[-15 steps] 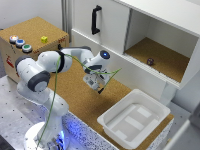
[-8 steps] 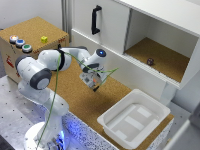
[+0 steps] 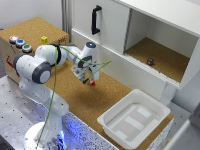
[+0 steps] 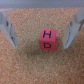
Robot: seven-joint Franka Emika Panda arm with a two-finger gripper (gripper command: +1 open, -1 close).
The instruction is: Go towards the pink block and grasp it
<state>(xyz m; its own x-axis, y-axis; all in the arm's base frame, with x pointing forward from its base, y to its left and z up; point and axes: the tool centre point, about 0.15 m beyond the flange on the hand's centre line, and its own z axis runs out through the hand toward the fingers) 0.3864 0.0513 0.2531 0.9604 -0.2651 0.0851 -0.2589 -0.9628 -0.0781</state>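
The pink block (image 4: 48,40) is a small pinkish-red cube with a dark letter H on its top face, lying on the cork surface. In the wrist view it sits between my two fingers, with a gap on each side. My gripper (image 4: 39,45) is open well above it, and neither finger (image 4: 74,30) touches it. The exterior view shows the pink block (image 3: 93,83) as a red speck just under my gripper (image 3: 89,78), in front of the white cabinet.
A white tub (image 3: 116,131) stands on the cork at the exterior view's right. A small dark roundish object (image 3: 150,61) sits in the open cabinet compartment. A yellow cube (image 3: 44,39) and coloured buttons (image 3: 20,43) are on the box at the left. The cabinet door handle (image 3: 95,20) is above.
My gripper has shifted a little toward the exterior view's left over the last second. It now hangs nearly over the pink block.
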